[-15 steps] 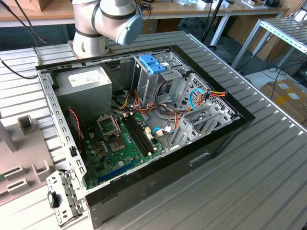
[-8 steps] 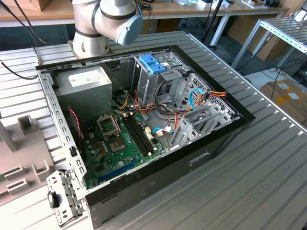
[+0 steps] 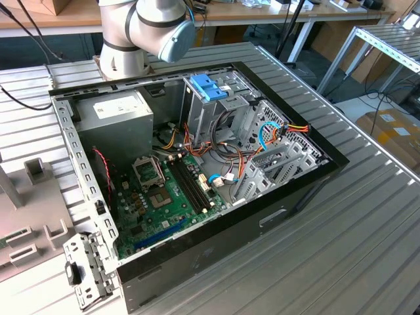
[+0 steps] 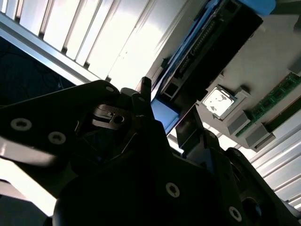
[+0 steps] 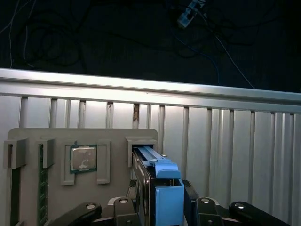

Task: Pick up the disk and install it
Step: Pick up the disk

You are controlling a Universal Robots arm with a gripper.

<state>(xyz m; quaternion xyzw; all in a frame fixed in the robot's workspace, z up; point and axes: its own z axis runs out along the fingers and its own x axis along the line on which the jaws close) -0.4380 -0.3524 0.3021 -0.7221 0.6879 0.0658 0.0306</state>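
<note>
The end effector (image 5: 162,209) appears partly open around the disk (image 5: 165,181), which stands unlifted in its holder (image 5: 51,193) slot, so installation into the case (image 3: 216,246) remains.

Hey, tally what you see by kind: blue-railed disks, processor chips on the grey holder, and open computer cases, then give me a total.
disk: 1
processor chip: 1
open computer case: 1
Total: 3
</note>
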